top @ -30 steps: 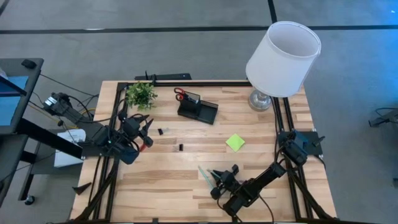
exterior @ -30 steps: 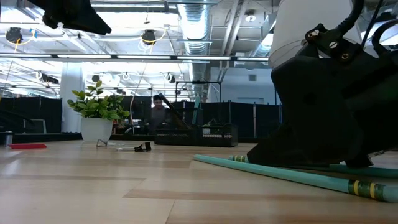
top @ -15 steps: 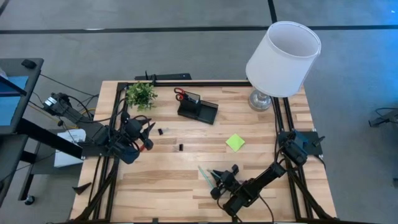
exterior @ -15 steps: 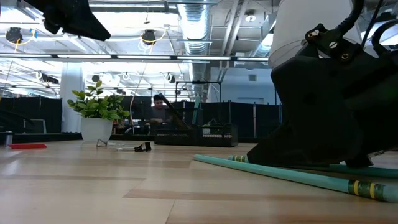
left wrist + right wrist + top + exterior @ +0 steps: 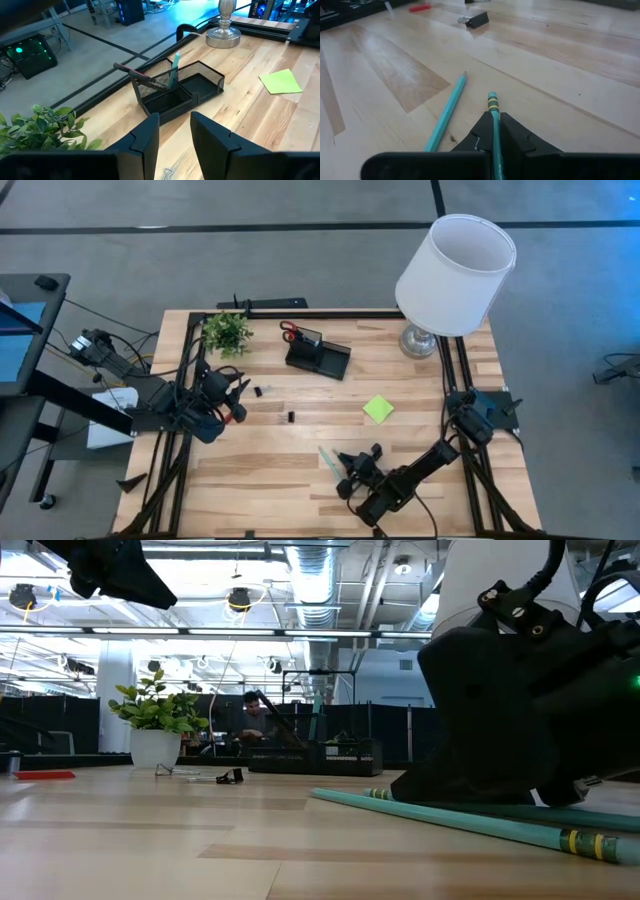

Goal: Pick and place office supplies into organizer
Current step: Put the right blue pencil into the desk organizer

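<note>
My right gripper is low over the near middle of the table, shut on a teal pencil. A second teal pencil lies loose beside it on the wood. The black mesh organizer stands at the far middle and holds a teal pen and red-handled scissors. A lime-green sticky pad lies flat right of centre. My left gripper hovers open above the table's left side, facing the organizer, with nothing between its fingers. My right gripper pinches the teal pencil between its two fingers a short way behind its yellow-banded end. The fingers come slanting down from the table's near right and lie along the pencil. The banded end sticks out past the fingertips, down at the table surface.
A white-shaded lamp stands at the far right and a small potted plant at the far left. A black binder clip and a small black bit lie left of centre. A red bit lies farther left.
My right gripper has shut on the teal pencil without shifting along the table. Both pencils lie where they were. My left gripper has turned a little at the wrist and stayed in place.
</note>
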Action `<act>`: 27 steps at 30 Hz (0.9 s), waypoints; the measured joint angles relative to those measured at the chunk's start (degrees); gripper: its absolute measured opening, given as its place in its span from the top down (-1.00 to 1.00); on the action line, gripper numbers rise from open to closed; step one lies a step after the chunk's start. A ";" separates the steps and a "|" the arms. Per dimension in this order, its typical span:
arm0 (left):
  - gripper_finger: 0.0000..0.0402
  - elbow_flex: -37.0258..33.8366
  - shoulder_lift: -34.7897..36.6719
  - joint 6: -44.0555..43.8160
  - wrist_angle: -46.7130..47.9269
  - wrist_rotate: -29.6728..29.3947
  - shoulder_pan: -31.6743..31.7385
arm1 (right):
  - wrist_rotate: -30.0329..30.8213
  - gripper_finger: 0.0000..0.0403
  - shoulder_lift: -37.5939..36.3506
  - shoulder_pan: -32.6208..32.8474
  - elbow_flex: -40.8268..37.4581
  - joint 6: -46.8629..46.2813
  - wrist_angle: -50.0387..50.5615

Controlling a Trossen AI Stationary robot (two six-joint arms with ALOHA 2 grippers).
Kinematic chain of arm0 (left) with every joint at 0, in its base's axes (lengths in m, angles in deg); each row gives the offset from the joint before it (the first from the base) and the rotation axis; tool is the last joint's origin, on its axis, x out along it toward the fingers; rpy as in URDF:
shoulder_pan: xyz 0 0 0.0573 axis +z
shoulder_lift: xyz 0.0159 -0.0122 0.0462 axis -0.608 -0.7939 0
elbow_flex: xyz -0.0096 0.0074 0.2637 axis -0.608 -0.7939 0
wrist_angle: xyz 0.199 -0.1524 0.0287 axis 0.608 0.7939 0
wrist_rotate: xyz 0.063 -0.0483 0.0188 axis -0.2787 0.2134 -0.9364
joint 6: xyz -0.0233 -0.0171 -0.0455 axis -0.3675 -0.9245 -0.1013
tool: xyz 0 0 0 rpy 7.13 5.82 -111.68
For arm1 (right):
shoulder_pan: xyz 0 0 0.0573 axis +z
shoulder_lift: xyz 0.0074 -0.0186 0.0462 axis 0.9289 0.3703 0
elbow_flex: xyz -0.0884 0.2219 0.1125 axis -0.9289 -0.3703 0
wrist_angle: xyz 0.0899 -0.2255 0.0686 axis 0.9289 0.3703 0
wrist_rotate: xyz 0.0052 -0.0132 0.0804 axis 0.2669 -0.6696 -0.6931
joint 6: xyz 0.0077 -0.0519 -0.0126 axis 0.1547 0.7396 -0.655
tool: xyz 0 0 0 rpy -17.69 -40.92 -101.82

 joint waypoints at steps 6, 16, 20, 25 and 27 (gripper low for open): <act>0.45 0.00 0.00 0.00 -0.02 0.38 0.00 | -2.85 0.96 0.21 -0.30 2.39 0.38 0.63; 0.45 0.00 0.00 -0.02 0.00 0.59 0.00 | -8.63 0.96 -2.55 -3.41 4.89 1.09 8.02; 0.45 0.00 0.00 0.00 0.07 0.74 0.00 | -9.03 0.97 -2.87 -4.54 4.85 2.27 7.91; 0.45 0.00 0.00 0.02 0.21 0.94 0.00 | -8.16 0.99 -2.83 -4.18 4.85 3.06 7.74; 0.45 0.00 0.00 0.02 0.22 0.94 0.00 | -7.32 1.00 -2.80 -4.07 4.85 3.17 7.75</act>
